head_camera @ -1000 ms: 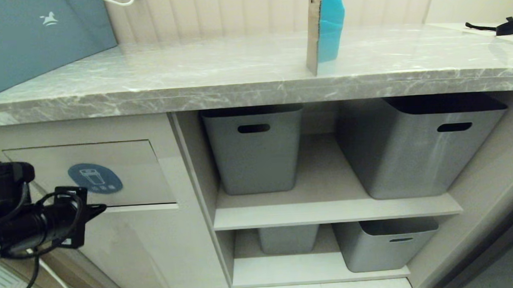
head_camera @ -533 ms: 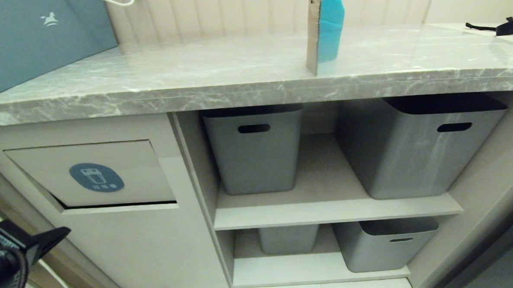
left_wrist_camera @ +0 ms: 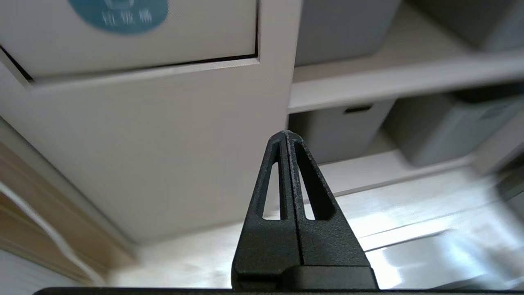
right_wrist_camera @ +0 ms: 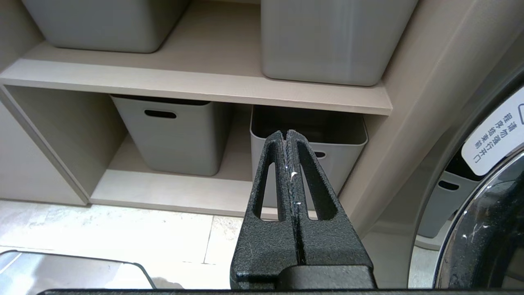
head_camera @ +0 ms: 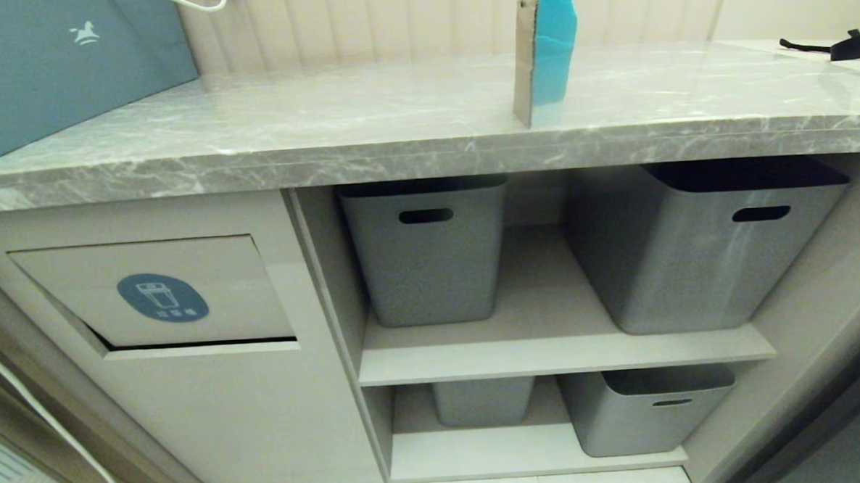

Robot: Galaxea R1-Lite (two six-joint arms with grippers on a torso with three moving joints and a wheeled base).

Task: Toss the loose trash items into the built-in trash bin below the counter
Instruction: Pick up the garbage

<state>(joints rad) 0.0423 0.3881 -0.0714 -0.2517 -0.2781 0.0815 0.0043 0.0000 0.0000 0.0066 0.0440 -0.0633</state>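
1. You have four grey bins (head_camera: 425, 252) on two open shelves (head_camera: 562, 352) right of the bin flap (head_camera: 222, 290); a blue-grey box (head_camera: 45, 69) leans at the table's far left and a black strap (head_camera: 839, 43) lies far right.
2. Your table (head_camera: 288, 142) is grey marble with white veining and a thick front edge, backed by a ribbed beige wall; the floor below is pale tile.
3. The only trash you can see is the card (head_camera: 545, 48), teal on one face, brown on the other, standing upright near the table's front edge, right of centre.
4. The flap carries a round blue sticker (head_camera: 162, 297) and shows a dark gap along its lower edge.
5. Your left gripper (left_wrist_camera: 285, 137) hangs low before the cabinet front, jaws pressed together, empty.
6. Your right gripper (right_wrist_camera: 286, 137) faces the lower shelf, jaws together, empty.
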